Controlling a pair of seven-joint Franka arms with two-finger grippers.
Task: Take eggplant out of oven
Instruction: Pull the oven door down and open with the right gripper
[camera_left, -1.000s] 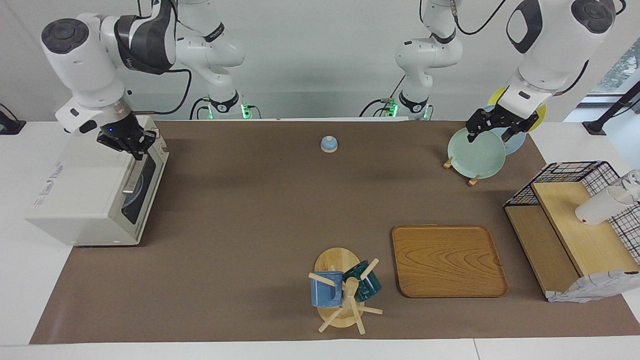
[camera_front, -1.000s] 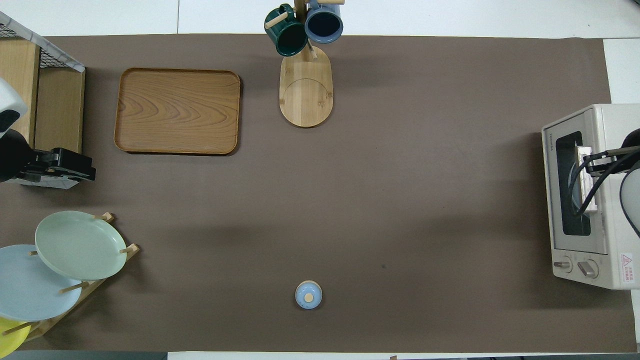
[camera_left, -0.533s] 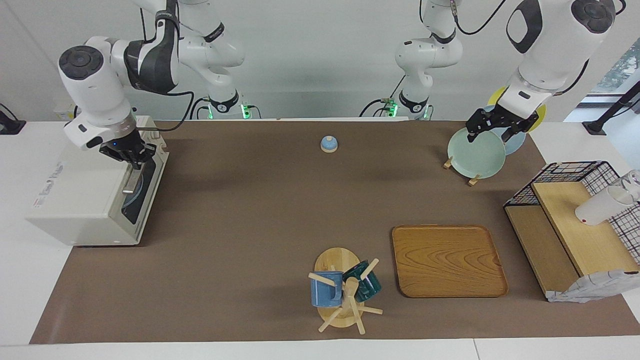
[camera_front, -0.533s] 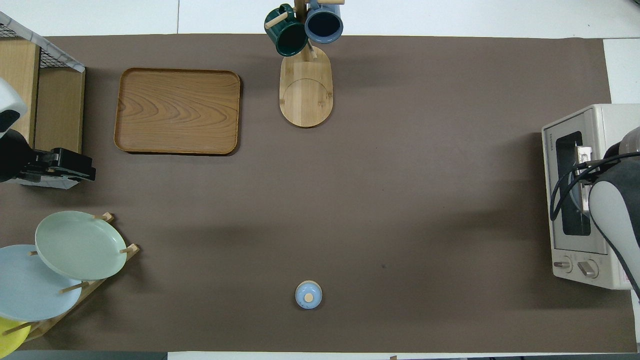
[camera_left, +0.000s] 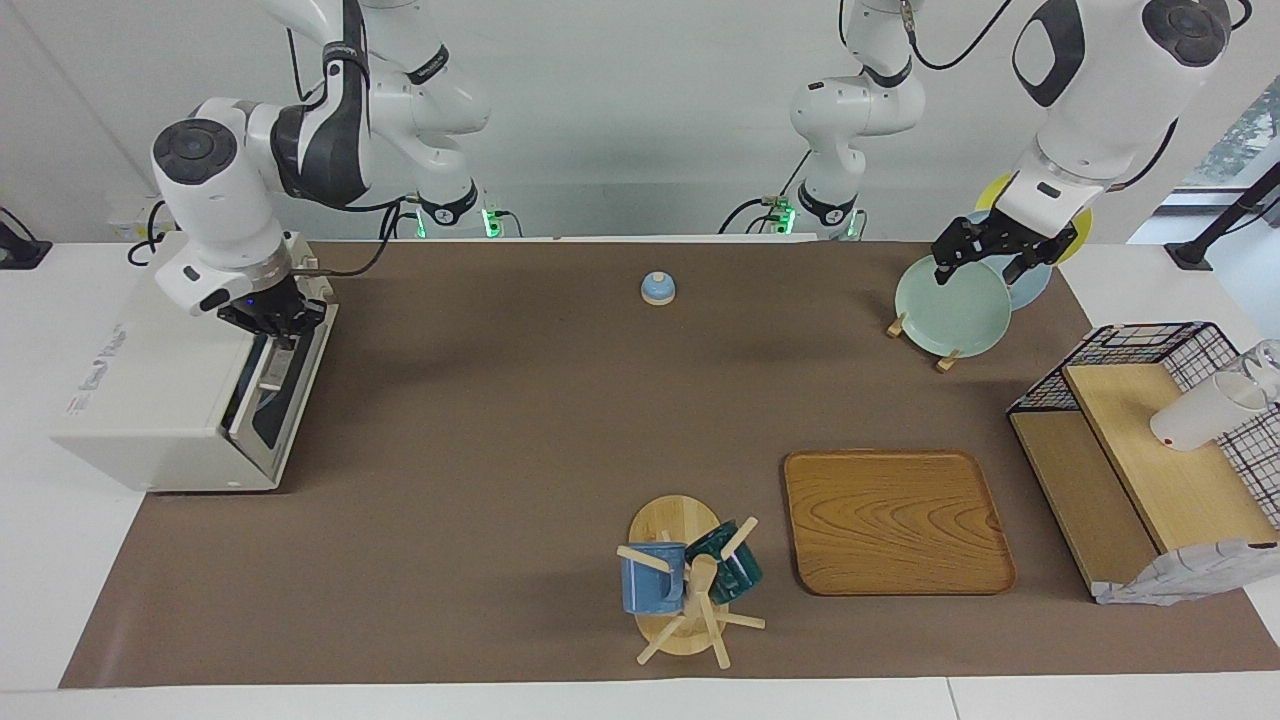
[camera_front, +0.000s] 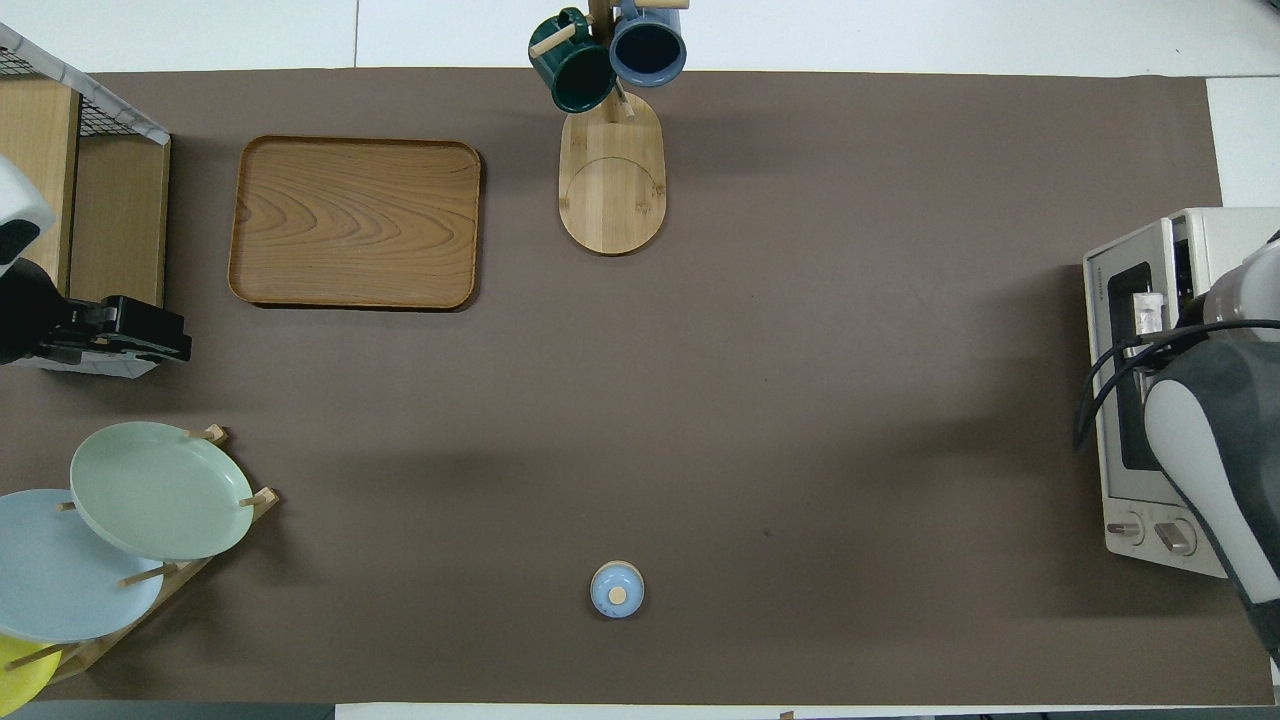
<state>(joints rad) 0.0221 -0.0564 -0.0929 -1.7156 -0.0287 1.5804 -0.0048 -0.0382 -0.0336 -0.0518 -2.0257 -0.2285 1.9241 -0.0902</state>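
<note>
The brown mat (camera_left: 500, 420) covered nearly the whole table, and most of it lay bare. The oven (camera_left: 150, 390) stood at the right arm's end, its body mostly on the mat and its back edge near the mat's border. Its door (camera_left: 290, 400) was tipped slightly out at the top, leaving a narrow gap. My right gripper (camera_left: 275, 325) was at the upper end of the door's handle (camera_left: 272, 362), its jaws closed tight with nothing between them. I could not tell where the eggplant was: neither the dark glass nor the gap showed any of it.

In front of the oven the mat ran open across the middle of the table, with nothing near the door. At the left arm's end, well apart from the oven, stood the wire shelf (camera_left: 1120, 345). The wooden tray (camera_left: 895, 520) lay just beside it on the oven's side. The green plate (camera_left: 950, 305) leaned in its rack, nearer to the robots than the tray. My left gripper (camera_left: 980, 268) waited over that plate's upper rim, jaws spread wide and holding nothing. The mug stand (camera_left: 670, 525) stood between the oven and the tray, close to the mat's edge farthest from the robots. The small blue bell (camera_left: 658, 288) sat alone near the robots' edge, well clear of the oven.
</note>
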